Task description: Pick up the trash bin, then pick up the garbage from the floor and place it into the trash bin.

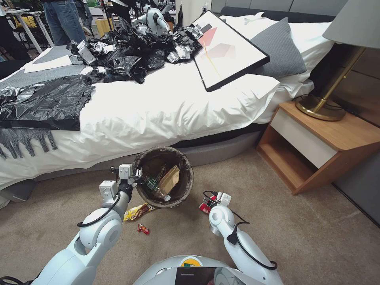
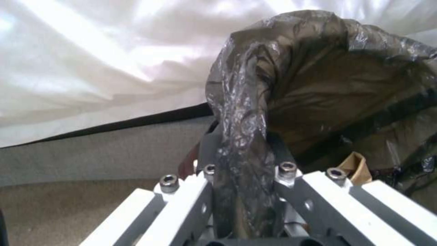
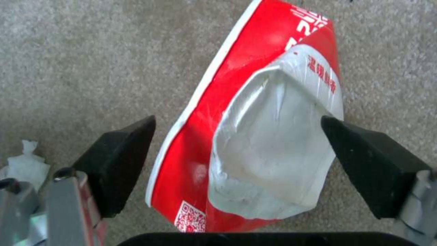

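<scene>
Already I had the left gripper (image 1: 134, 174) clamped on the bin (image 1: 164, 176) rim by the bed (image 1: 158, 107). My right gripper (image 3: 237, 153) hung over the floor, fingers (image 3: 118, 160) apart astride the cup (image 3: 255, 136); crushed, light, probably slippery, best pinched across its flattened middle.

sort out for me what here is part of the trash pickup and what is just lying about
Part of the job:
- round trash bin with dark bag liner, rim clamped by left end effector
- crumpled red-and-white paper cup, between the open fingers of right end effector
- yellow snack wrapper on carpet
- small red scrap

Just lying about:
- black plastic bags on bed
- framed picture
- wooden nightstand
</scene>
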Controlling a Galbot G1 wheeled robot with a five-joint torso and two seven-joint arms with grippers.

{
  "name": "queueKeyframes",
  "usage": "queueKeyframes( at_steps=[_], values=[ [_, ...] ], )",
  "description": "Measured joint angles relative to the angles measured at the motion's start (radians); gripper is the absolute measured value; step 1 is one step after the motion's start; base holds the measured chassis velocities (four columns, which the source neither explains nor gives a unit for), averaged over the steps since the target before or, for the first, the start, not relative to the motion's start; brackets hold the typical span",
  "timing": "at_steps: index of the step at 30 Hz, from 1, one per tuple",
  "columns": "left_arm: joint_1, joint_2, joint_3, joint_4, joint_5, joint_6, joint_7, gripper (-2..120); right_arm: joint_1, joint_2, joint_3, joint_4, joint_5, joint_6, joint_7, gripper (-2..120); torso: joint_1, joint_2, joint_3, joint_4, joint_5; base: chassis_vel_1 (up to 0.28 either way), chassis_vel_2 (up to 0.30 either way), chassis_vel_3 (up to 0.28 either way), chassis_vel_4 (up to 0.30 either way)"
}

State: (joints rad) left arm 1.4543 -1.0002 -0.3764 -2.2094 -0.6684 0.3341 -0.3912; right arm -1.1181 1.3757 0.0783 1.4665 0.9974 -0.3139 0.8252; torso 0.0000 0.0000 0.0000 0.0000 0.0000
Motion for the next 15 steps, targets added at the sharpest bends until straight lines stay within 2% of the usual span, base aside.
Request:
queueKeyframes(
  at_steps=[5, 8, 15],
  values=[
    [-0.001, 0.001, 0.001, 0.002, -0.001, -0.001, 0.000, 5, 0.000, 0.004, -0.003, -0.006, -0.006, 0.001, -0.001, 84, 0.000, 0.000, 0.000, 0.0001, 0.0000, 0.000, 0.000, 0.000, 0.000],
    [-0.002, 0.003, 0.001, 0.002, -0.001, -0.002, 0.000, 5, -0.003, 0.008, -0.007, -0.015, -0.017, 0.002, -0.002, 76, 0.000, 0.000, 0.000, 0.0000, 0.0000, 0.000, 0.000, 0.000, 0.000],
    [0.000, 0.004, 0.001, 0.002, -0.001, -0.005, 0.000, 5, -0.008, 0.008, -0.007, -0.017, -0.025, 0.002, -0.001, 67, 0.000, 0.000, 0.000, 0.0000, 0.0000, 0.000, 0.000, 0.000, 0.000]
  ],
)
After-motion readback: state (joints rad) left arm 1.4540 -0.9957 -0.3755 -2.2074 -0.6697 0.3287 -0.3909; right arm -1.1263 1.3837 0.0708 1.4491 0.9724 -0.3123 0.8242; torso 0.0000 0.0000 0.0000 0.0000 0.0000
